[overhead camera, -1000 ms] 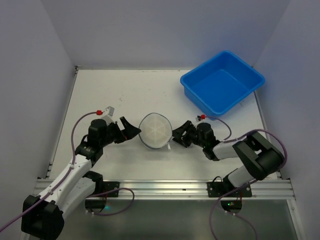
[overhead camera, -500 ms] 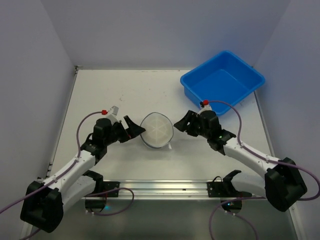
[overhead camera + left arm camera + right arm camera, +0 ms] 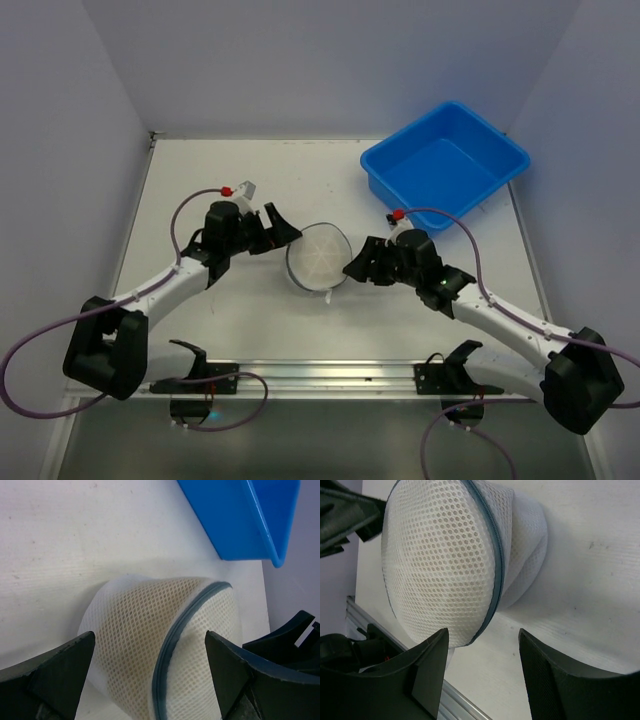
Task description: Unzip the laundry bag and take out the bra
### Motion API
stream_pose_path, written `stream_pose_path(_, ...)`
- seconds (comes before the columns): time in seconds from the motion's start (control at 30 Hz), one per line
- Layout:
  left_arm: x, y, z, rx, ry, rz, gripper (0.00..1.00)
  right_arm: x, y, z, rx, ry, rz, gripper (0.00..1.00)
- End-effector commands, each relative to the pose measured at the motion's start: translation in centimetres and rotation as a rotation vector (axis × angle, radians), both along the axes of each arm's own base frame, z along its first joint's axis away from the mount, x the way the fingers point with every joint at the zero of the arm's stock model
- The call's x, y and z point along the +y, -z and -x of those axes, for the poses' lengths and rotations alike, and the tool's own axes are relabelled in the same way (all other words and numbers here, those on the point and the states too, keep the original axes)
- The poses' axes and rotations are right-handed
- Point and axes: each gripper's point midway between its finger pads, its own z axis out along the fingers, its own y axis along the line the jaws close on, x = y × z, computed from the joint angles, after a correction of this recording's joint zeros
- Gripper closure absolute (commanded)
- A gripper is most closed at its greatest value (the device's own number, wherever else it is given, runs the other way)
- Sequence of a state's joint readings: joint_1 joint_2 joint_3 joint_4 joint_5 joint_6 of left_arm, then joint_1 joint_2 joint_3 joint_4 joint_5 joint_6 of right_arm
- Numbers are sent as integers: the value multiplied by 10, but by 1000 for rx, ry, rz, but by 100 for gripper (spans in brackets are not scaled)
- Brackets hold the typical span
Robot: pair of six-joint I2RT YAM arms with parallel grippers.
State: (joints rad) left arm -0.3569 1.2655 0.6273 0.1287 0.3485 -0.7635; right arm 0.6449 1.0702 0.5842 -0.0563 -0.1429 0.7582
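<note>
The laundry bag (image 3: 319, 258) is a round white mesh pouch with a dark bluish zipper rim, lying on the white table between both grippers. It fills the left wrist view (image 3: 160, 645) and the right wrist view (image 3: 445, 565). Something pale beige shows through the mesh; the bra is hidden. My left gripper (image 3: 283, 230) is open at the bag's upper left edge, its fingers (image 3: 50, 675) standing either side of the bag without closing on it. My right gripper (image 3: 358, 266) is open at the bag's right edge, one finger (image 3: 427, 672) over the bag's rim.
A blue plastic tub (image 3: 445, 163) stands at the back right, also in the left wrist view (image 3: 240, 520). The metal rail (image 3: 330, 378) runs along the table's near edge. Grey walls close in on the left, back and right.
The left gripper moved up and right to the bag's upper left edge. The right gripper swung out, then came back against the bag's right edge. The bag shifted slightly right.
</note>
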Motion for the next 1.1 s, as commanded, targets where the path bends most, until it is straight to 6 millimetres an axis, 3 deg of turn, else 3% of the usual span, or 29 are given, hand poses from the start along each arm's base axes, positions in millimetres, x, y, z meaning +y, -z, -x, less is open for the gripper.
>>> stream_pose_path(0.0, -9, -28, -21, -134, 51, -22, 5, 7, -10, 8, -31, -39, -32, 40)
stream_pose_path(0.2, -9, -34, -6, -106, 62, 2, 0, 12, -17, 6, -47, -28, -59, 40)
stream_pose_path(0.33, 7, -22, 17, -47, 14, -22, 0, 21, -19, 2, -51, -42, -89, 40)
stream_pose_path(0.37, 14, -27, 21, -51, -35, -8, 0, 23, -17, 3, -43, -46, -87, 41)
stream_pose_path(0.43, 23, -6, 38, 36, -92, -2, 0, 27, -17, 1, -44, -52, -89, 41)
stream_pose_path(0.47, 23, -14, 45, 47, -122, 58, 0, 29, -18, 1, -46, -57, -94, 41)
stream_pose_path(0.5, 24, -1, 54, 83, -135, 73, 0, 31, -17, 0, -43, -60, -91, 41)
stream_pose_path(0.57, 13, -16, 61, 46, -141, 157, 0, 34, -16, -1, -36, -59, -92, 41)
stream_pose_path(0.73, -9, -22, 73, 32, -108, 200, 0, 38, -16, -4, -32, -57, -96, 41)
stream_pose_path(0.9, -18, -9, 78, 65, -111, 204, 2, 39, -17, -6, -34, -51, -100, 41)
stream_pose_path(1.07, -39, -1, 83, 83, -85, 215, 10, 40, -18, -6, -34, -53, -99, 41)
